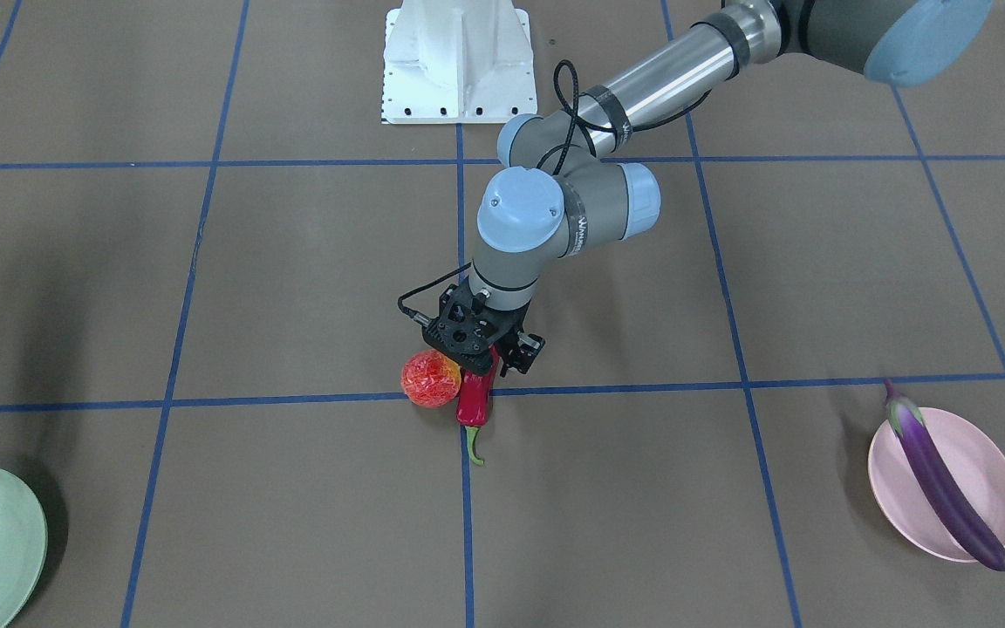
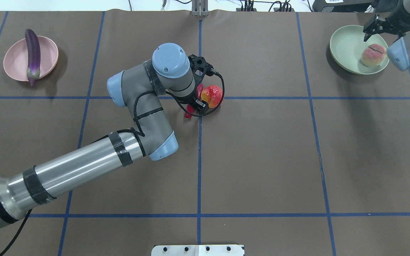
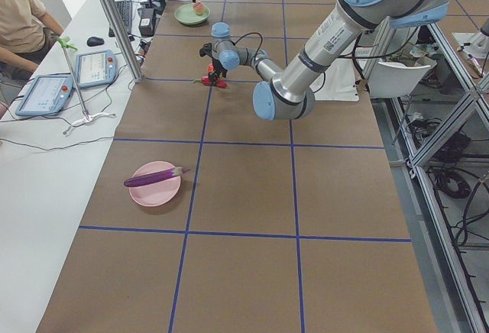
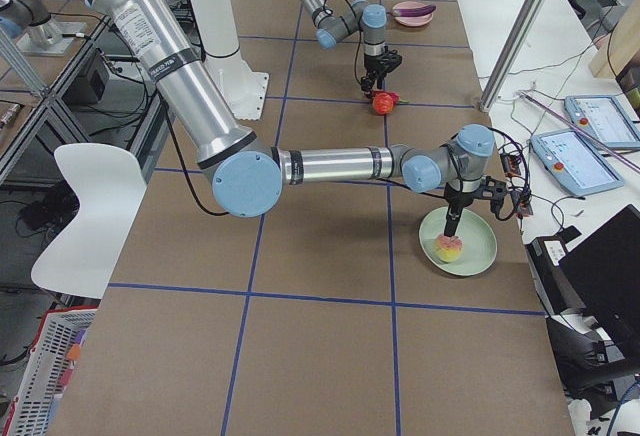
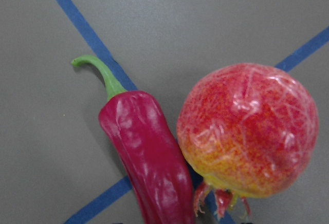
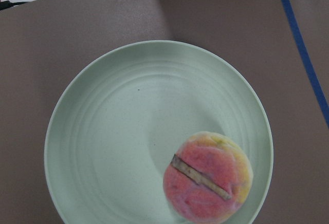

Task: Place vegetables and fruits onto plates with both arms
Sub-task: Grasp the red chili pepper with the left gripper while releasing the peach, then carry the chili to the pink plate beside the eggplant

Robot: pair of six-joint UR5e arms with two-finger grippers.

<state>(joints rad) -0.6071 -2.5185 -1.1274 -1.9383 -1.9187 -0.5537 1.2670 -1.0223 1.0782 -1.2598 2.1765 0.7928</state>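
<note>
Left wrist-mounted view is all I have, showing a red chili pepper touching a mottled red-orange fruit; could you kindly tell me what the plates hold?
Observer: The long glossy purple eggplant lies across the round pale pink plate, overhanging its rim.
Operator: Thank you. And the other plate?
Observer: The round pale mint-green plate holds the round yellow-pink peach, off-centre near the rim.
Operator: Where is the right gripper, please?
Observer: The right gripper hangs directly above that peach; I cannot tell whether it is open.

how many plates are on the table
2. The pink plate with the eggplant is at the robot's left; the green plate with the peach is at its right.
</note>
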